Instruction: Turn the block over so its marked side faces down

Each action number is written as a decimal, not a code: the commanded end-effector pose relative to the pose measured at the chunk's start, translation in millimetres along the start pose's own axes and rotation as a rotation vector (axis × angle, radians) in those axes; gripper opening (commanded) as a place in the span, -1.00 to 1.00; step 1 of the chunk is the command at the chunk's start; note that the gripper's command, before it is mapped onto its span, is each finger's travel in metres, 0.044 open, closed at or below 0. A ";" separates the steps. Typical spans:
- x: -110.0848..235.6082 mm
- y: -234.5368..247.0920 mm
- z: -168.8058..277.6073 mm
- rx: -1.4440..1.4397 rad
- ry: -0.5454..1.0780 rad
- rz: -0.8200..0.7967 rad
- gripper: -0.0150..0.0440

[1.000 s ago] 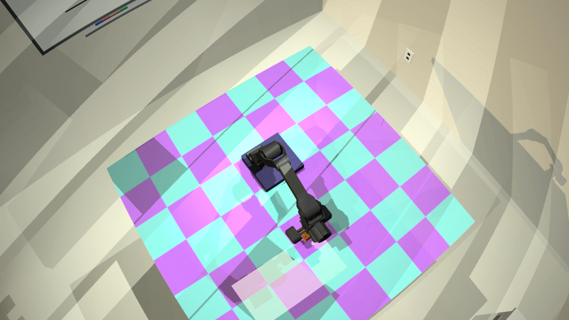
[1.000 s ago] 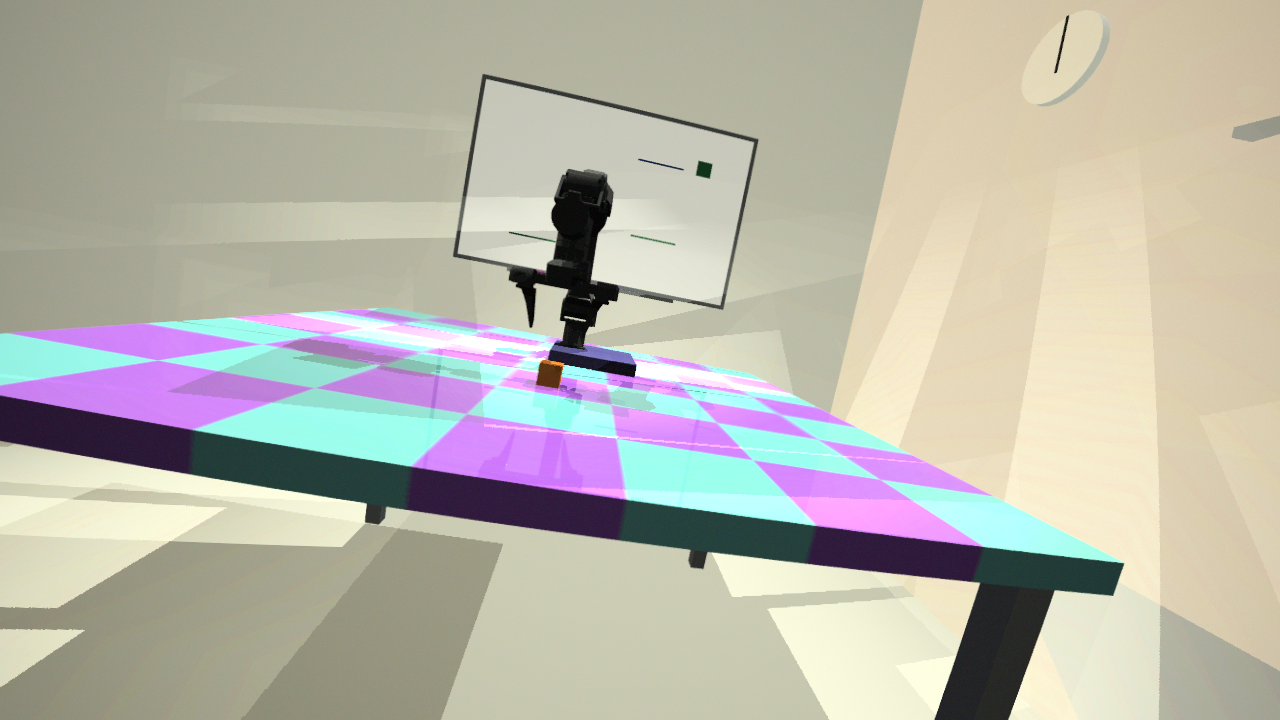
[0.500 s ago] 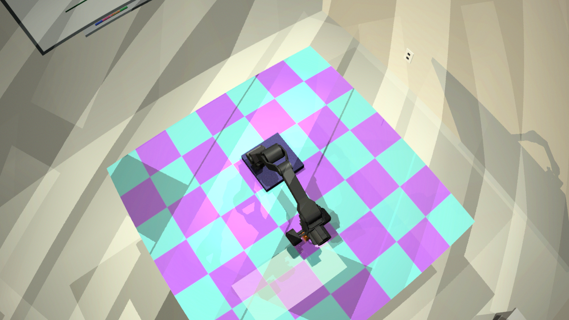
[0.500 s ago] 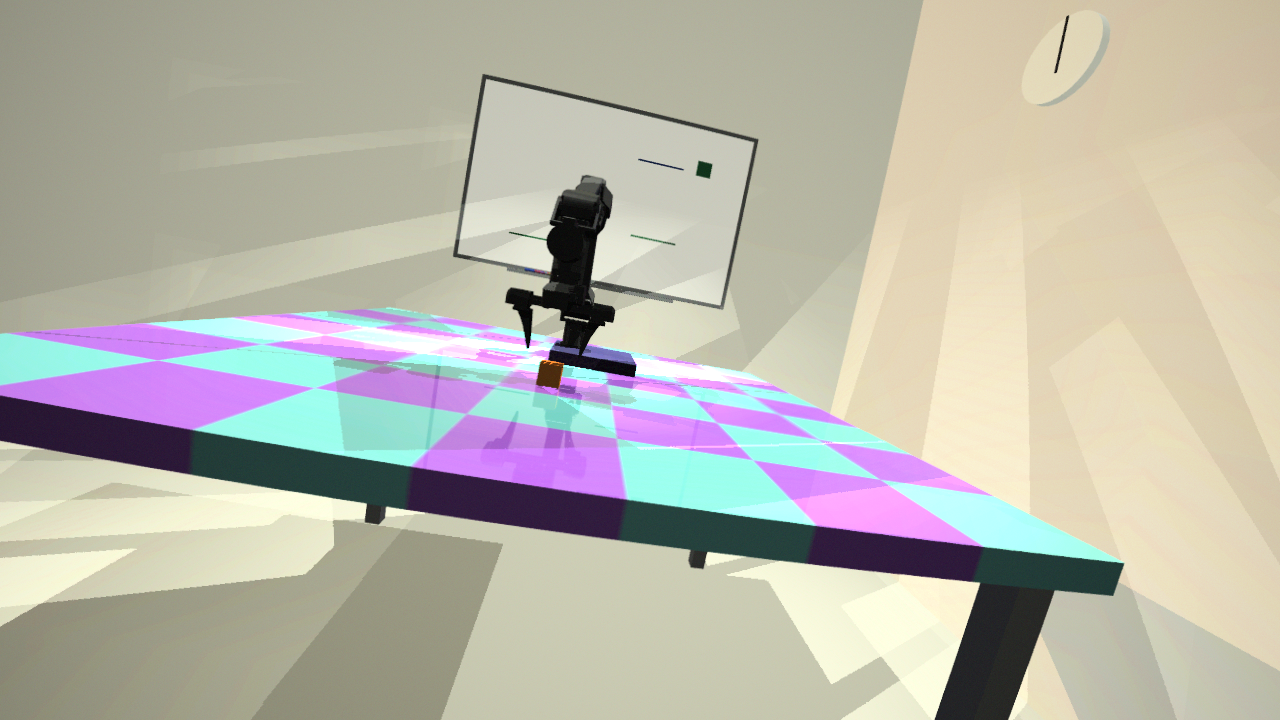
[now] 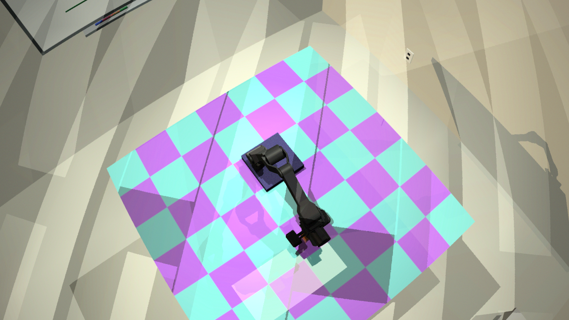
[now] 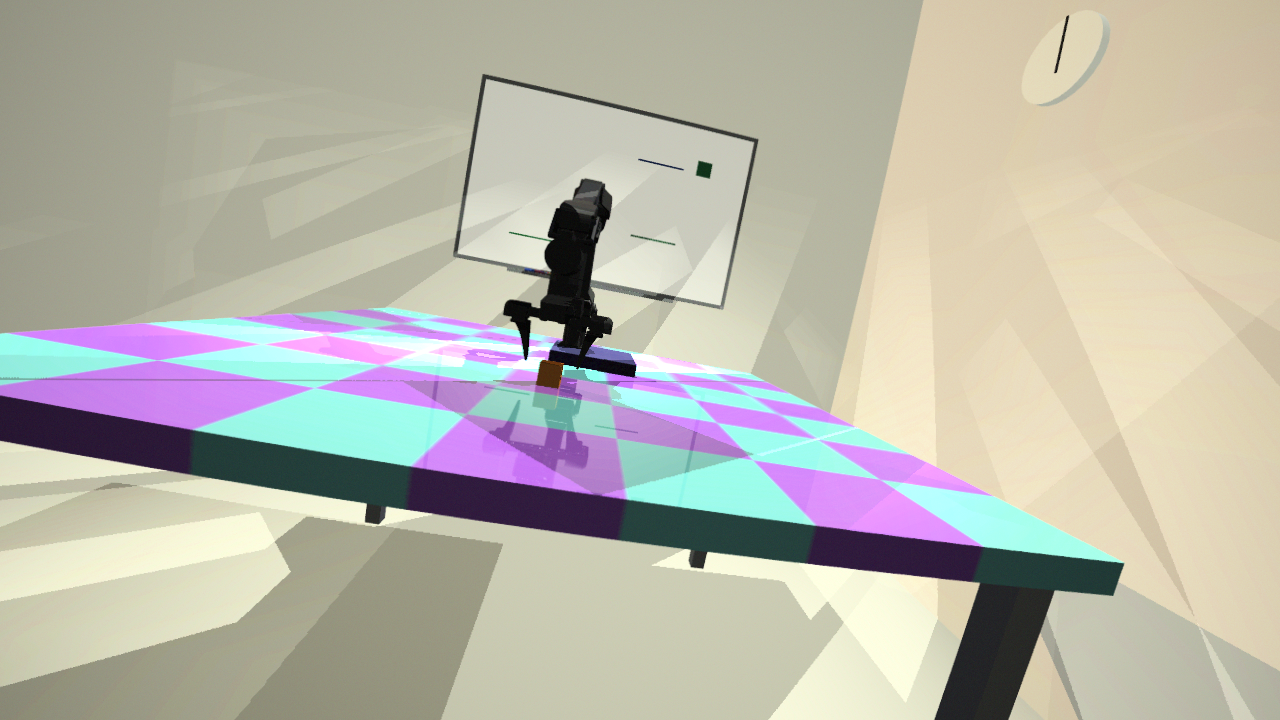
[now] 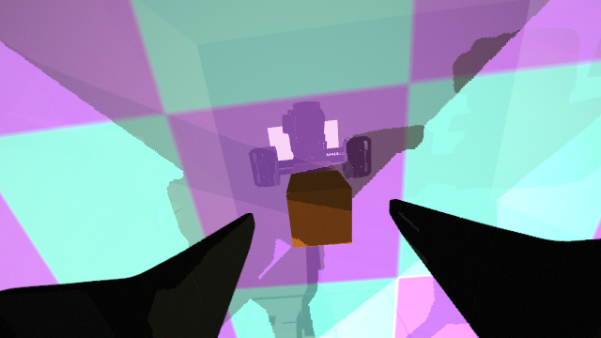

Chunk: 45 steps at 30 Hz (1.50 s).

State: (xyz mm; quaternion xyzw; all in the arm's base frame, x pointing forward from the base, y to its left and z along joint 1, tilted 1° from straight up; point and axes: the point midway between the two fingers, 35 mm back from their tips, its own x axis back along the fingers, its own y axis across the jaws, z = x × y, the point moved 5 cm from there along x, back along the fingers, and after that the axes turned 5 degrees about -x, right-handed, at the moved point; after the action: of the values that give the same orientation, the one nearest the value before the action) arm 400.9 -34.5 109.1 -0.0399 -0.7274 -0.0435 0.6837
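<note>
The small orange block [image 5: 305,238] [image 6: 549,374] [image 7: 320,224] rests on the checkered table [image 5: 162,147] [image 6: 304,429], on a purple square in the wrist view. It is mostly in shadow there, showing its upper face and one darker side face. No mark can be made out on the faces in view. My gripper [image 6: 554,358] [image 7: 320,212] is open and empty, pointing down over the block. In the wrist view the block lies between the two fingertips, with a gap on each side. In the top view the arm and gripper hide most of the block.
The arm's dark blue base plate [image 5: 268,182] [image 6: 617,362] sits on the table behind the block as seen in the exterior view. A whiteboard [image 5: 43,23] [image 6: 537,134] stands beyond the table.
</note>
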 end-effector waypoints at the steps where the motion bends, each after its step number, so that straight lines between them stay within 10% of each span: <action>1: -10.1 -0.3 1.6 -0.002 0.007 0.003 1.00; 5: -14.1 -0.3 1.8 -0.002 0.007 0.003 1.00; 16: -14.1 -0.3 1.8 -0.002 0.007 0.003 0.02; 45: 15.5 -0.3 1.7 -0.002 -0.002 0.002 -0.49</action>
State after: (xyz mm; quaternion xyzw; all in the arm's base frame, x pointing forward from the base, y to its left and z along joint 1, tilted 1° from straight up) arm 398.4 -34.4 121.5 -0.0405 -0.7257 -0.0433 0.6855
